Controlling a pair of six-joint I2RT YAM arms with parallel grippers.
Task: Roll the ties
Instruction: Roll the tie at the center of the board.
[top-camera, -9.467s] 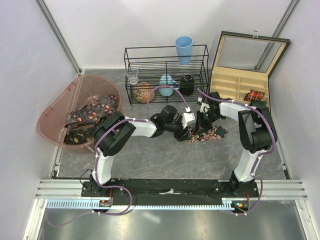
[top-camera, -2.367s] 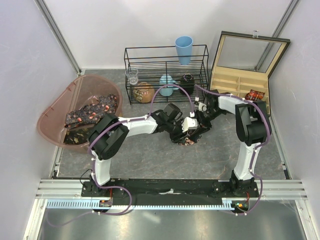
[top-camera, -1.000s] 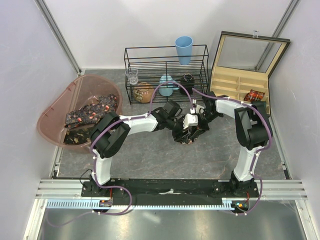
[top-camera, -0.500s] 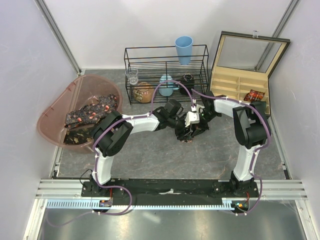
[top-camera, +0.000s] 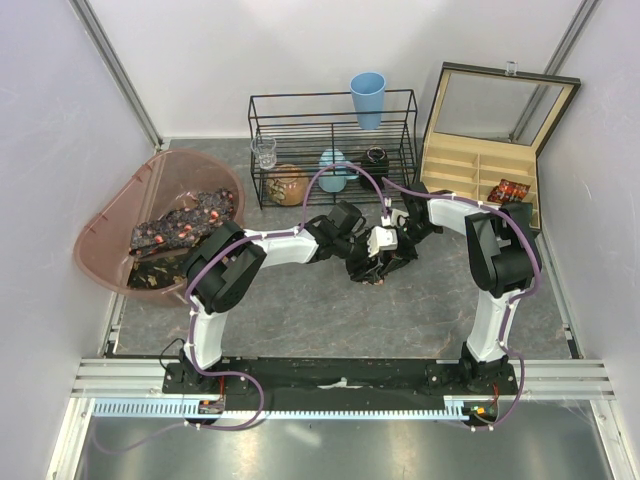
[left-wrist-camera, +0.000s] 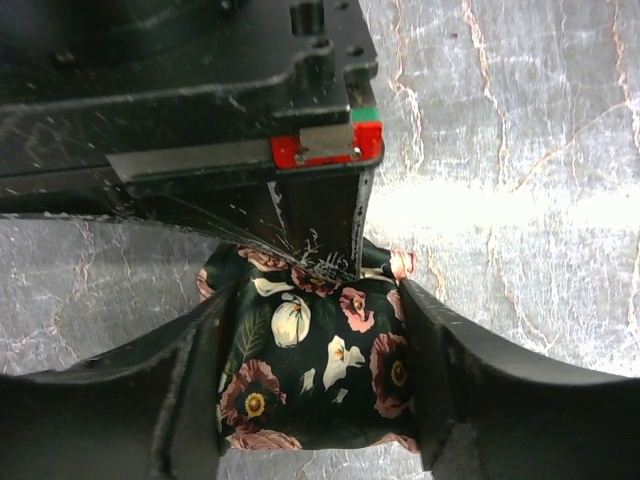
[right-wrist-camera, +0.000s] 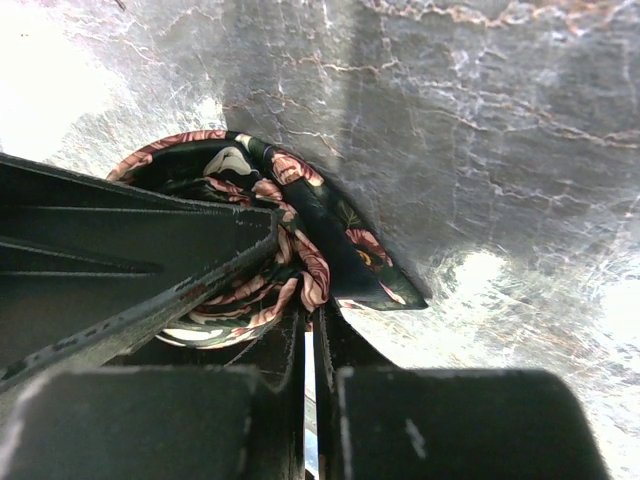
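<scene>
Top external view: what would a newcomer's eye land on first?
Mid-table, the left gripper clasps a rolled dark floral fabric tie by its sides, while the right gripper pokes shut tips into the coil. At far left, a translucent pink-brown plastic tub holds more patterned ties.

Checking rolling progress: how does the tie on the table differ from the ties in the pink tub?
The tie on the table is a compact coil; the ties in the tub lie loose, unrolled. The table tie is single; the tub ties are piled. All are dark, patterned.
</scene>
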